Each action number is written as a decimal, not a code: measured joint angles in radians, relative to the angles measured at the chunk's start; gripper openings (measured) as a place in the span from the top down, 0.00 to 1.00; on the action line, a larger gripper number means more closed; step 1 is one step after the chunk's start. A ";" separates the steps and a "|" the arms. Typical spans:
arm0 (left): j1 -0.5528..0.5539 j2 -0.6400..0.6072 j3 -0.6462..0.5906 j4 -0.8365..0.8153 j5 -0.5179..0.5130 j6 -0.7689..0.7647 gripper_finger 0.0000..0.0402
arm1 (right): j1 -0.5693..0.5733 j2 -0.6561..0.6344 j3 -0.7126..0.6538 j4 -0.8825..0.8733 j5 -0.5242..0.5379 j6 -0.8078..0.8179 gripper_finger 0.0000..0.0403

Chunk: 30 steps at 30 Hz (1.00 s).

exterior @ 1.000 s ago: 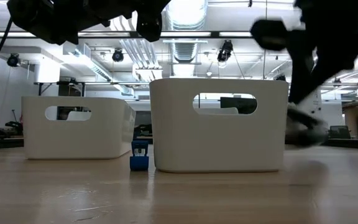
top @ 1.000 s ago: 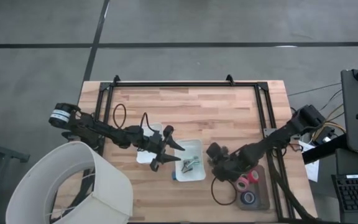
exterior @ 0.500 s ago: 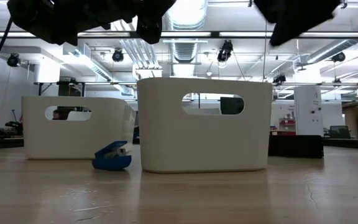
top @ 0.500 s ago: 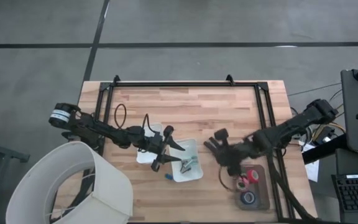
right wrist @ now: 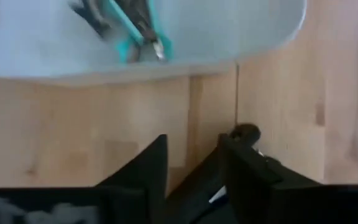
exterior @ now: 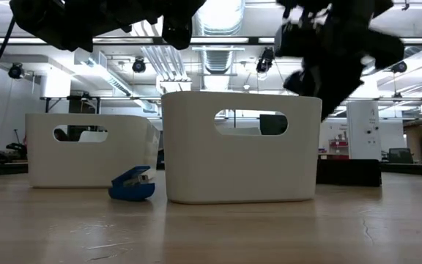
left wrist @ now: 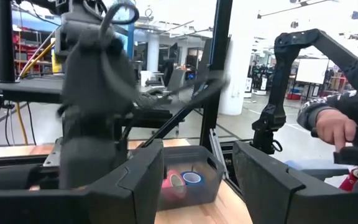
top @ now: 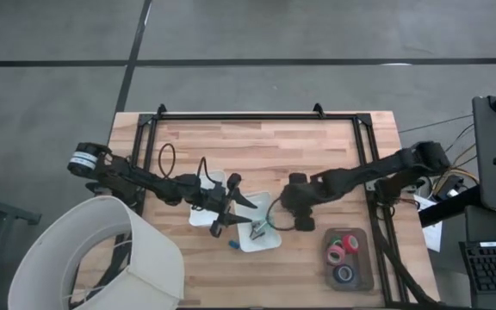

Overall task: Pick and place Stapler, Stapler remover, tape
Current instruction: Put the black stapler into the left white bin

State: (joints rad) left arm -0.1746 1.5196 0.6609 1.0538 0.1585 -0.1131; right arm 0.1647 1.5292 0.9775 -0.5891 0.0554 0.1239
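Observation:
My right gripper hovers at the right rim of the right white tray, opening above a slim black thing that I take for the stapler. In the low view it hangs high above that tray. A small blue staple remover lies on the table at the tray's near left corner. Red, green and blue tape rolls sit in a dark tray. My left gripper waits open between the two white trays, touching nothing. My right gripper is above the black stapler, coming from above and pointing down. One dark end juts out past a fingertip, and a pale strip shows farther back. It lies on the table.
The right white tray holds teal-handled metal tools. A second white tray lies under my left arm. A black frame runs round the table's far and side edges. A white lampshade covers the near left corner. Bare wood lies at the far side.
My right gripper swung from beside the dark tape tray toward the table's far side, ending at the right white tray's right rim. During the first half second that tray and the blue staple remover slid a little to the left, and the remover turned about.

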 joint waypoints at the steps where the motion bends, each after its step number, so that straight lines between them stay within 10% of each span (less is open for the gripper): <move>1: 0.000 0.000 0.000 -0.001 0.000 -0.001 0.51 | -0.005 0.017 0.000 -0.003 0.001 0.004 0.62; 16: 0.000 0.000 -0.002 -0.003 0.000 -0.005 0.51 | -0.009 0.172 -0.001 -0.043 0.104 0.083 0.53; 30: 0.000 0.000 -0.003 -0.008 0.000 -0.019 0.52 | -0.008 0.161 -0.003 -0.070 0.101 0.062 0.94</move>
State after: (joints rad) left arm -0.1746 1.5196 0.6582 1.0458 0.1589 -0.1318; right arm 0.1566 1.6905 0.9745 -0.6590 0.1563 0.1860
